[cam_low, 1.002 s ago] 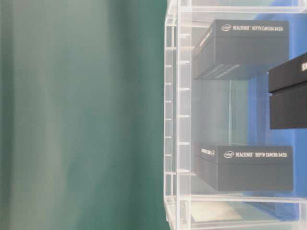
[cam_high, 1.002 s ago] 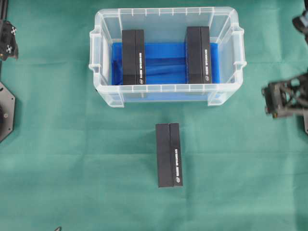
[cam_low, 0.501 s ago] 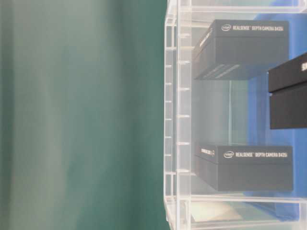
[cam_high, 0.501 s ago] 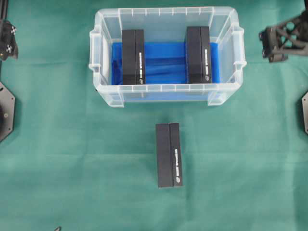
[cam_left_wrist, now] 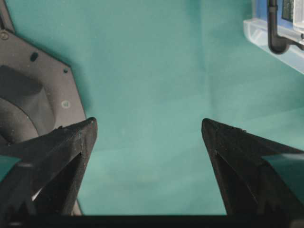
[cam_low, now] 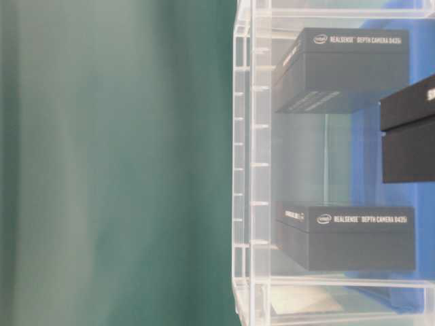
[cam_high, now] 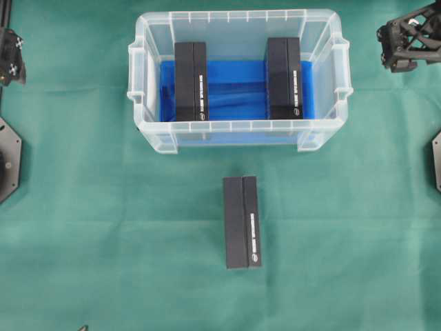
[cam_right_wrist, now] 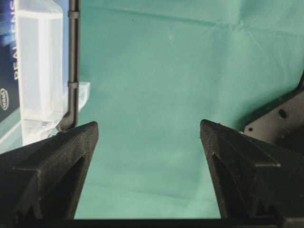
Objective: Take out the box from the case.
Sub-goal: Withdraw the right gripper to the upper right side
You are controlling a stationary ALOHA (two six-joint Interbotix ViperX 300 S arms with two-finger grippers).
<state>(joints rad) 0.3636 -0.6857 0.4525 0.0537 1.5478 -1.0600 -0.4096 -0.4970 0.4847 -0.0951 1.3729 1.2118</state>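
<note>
Overhead and table-level views show a box (cam_high: 242, 222) outside the case (cam_high: 140, 103).

The light is soft and even in the view from above. The green cloth (cam_high: 103, 227) looks bright all over, with only thin, faint shadows beside the case (cam_high: 238, 127) and the black box (cam_high: 242, 222) lying below it. The blue lining shines a little. The low side view is tipped sideways, and its left half is a blurry green smear. Both wrist views are clear in the middle, but the dark fingers (cam_left_wrist: 52, 161) at the bottom edge look big and fuzzy.
</note>
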